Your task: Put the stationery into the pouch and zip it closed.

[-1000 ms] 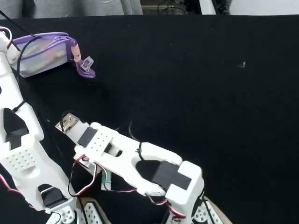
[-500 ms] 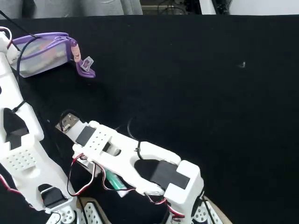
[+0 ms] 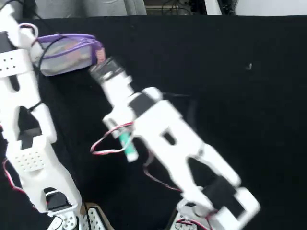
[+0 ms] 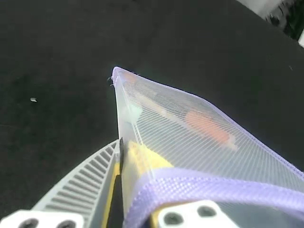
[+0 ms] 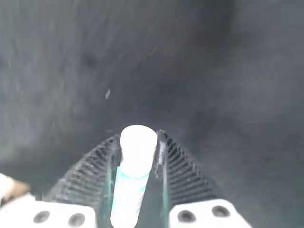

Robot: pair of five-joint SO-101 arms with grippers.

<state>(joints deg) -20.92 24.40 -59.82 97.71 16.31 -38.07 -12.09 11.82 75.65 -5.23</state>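
Note:
A clear mesh pouch (image 3: 67, 55) with a purple zip edge hangs at the far left of the table, with a pink pull (image 3: 100, 55) at its right end. My left gripper (image 3: 34, 45) is shut on the pouch's end. The left wrist view shows the pouch (image 4: 199, 142) pinched beside a ribbed finger (image 4: 85, 185), with orange and yellow items inside. My right gripper (image 5: 137, 142) is shut on a white pen with a teal band (image 5: 135, 152). From above, the pen (image 3: 127, 143) hangs under the right arm, below and right of the pouch.
A black cloth (image 3: 230, 86) covers the table, bare across its right half. The left arm's white links (image 3: 29, 143) stand along the left edge. Red and black cables (image 3: 108, 141) loop beside the right arm.
The right arm has swung up from the near edge toward the pouch, carrying the pen. The left arm has shifted the pouch a little to the right.

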